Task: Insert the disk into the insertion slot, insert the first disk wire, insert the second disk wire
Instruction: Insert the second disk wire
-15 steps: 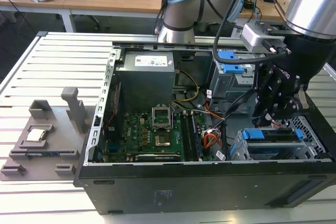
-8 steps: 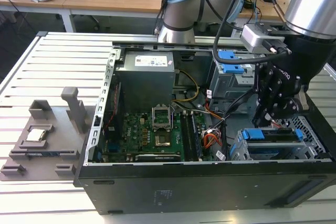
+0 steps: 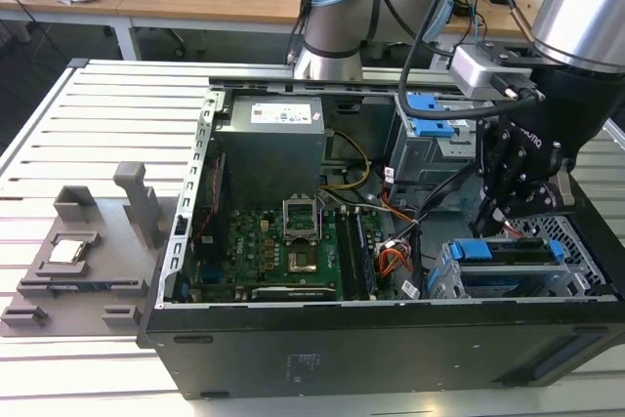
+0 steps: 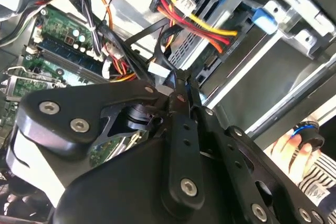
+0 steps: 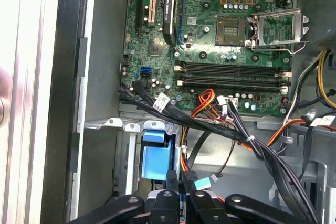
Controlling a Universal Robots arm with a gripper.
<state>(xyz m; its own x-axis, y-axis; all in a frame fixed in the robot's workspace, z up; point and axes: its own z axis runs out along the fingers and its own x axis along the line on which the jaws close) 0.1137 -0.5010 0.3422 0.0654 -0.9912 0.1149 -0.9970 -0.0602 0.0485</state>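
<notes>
Blue plastic frames the disk point(image 3: 508, 252), which sits inside the insertion slot point(image 3: 444, 275), the low perforated metal bay at the near corner of the open computer case point(image 3: 391, 358), directly below the hand point(image 3: 500, 214). In both wrist views the black fingers point(image 5: 173, 195) are closed almost together on a small black wire connector point(image 5: 171, 178), and the tips point down to the blue end tab of the disk point(image 5: 157, 161) just beside them. In the second wrist view the finger tips point(image 4: 181, 85) meet close to a bundle of red, yellow and black power wires point(image 4: 199, 22) that runs over the drive. Beyond the hand, deeper in the case, lies the green motherboard point(image 3: 283, 251) with its empty processor socket, and next to it the grey power supply point(image 3: 270, 144). Behind the hand stands a taller grey cage with a blue clip point(image 3: 430, 114). The case rests on a slatted metal table point(image 3: 98, 124).
</notes>
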